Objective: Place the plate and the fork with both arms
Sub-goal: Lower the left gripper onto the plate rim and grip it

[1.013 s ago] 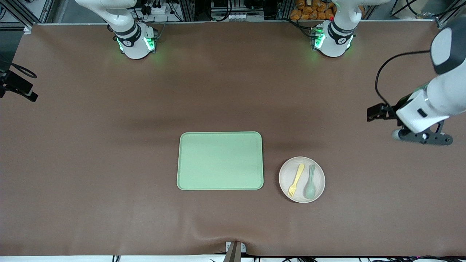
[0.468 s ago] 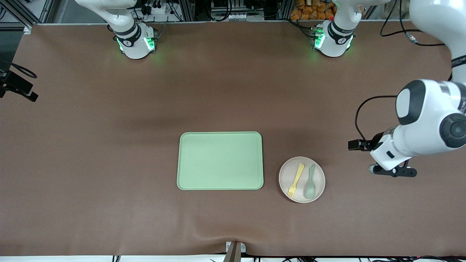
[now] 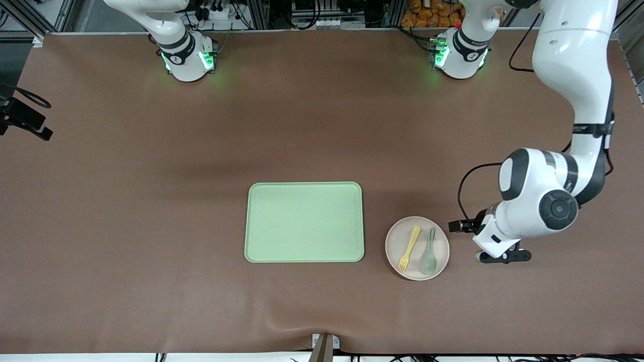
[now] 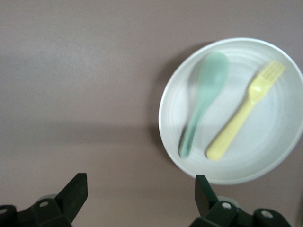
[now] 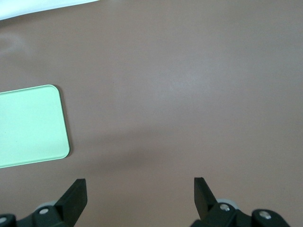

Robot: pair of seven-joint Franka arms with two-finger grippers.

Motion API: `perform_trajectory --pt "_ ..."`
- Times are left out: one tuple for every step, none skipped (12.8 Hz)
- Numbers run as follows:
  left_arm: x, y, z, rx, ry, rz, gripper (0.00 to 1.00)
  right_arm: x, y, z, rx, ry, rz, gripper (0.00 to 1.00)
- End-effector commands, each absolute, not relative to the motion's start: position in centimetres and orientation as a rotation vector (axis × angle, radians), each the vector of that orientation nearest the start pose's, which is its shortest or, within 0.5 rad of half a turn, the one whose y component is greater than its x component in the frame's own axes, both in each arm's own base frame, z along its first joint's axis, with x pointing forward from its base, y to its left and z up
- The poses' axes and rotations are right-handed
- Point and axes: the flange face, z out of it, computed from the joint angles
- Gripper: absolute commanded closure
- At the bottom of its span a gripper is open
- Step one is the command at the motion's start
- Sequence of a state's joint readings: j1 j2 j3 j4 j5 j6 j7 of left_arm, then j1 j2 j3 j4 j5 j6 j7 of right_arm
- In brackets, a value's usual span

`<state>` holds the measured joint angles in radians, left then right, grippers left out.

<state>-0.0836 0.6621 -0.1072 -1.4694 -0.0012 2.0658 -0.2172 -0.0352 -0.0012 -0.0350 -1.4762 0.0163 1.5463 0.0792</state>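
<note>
The plate [image 3: 417, 248] is seen resting on the brown bench [image 3: 151, 281], nearest of all to the front camera, toward the left arm's end. On it the fork [image 3: 409, 249] is laid flat, tines pointing toward the front camera, and a grey-green spoon [image 3: 428, 252] is laid just beside it, bowl end likewise nearer the camera; the two are parallel and not quite touching. In the left wrist view the same pair is shown on the plate [image 4: 232, 111], fork [image 4: 246, 109] and spoon [image 4: 203, 101] side by side.

Beside the plate, toward the right arm's end and a touch farther from the camera, the light-green tray [image 3: 304, 221] is set square on the bench, with a narrow strip of bench between it and the plate. Two rounded corners of the tray [image 5: 31, 125] are caught in the right wrist view.

The left hand [image 3: 495, 254] is held low over bare bench just beside the plate, on the side toward the left arm's end, and nothing is gripped: its fingers [image 4: 75, 194] are spread wide, with the plate's rim seen between them.

The right hand [image 5: 140, 198] is kept high, at the left edge of the front view, over bare bench near the tray; its fingers [image 5: 204, 191] are spread wide too, and nothing is carried.
</note>
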Motion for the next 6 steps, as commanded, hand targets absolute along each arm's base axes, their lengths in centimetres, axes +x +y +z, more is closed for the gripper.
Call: perform_trajectory --pt "71.2 -11.1 26.7 -3.206 -0.093 0.06 0.0 54.9 -3.7 67.1 -3.106 0.236 -0.115 0.0" --pt "71.4 -11.3 26.0 -3.21 -0.09 0.029 0.0 54.9 -3.9 67.1 -3.107 0.241 -0.119 0.0" --pt "71.7 -11.7 25.0 -3.217 -0.105 -0.018 0.0 54.9 -4.0 67.1 -3.105 0.239 -0.119 0.0" --pt "71.9 -12.1 24.0 -3.221 -0.113 -0.054 0.0 54.9 -3.9 67.1 -3.106 0.236 -0.117 0.0" --pt "72.1 -12.2 23.1 -3.225 -0.114 -0.08 0.0 54.9 -3.9 67.1 -3.106 0.236 -0.117 0.0" --pt "72.1 -12.2 22.4 -3.226 -0.103 -0.083 0.0 54.9 -3.7 67.1 -3.106 0.231 -0.117 0.0"
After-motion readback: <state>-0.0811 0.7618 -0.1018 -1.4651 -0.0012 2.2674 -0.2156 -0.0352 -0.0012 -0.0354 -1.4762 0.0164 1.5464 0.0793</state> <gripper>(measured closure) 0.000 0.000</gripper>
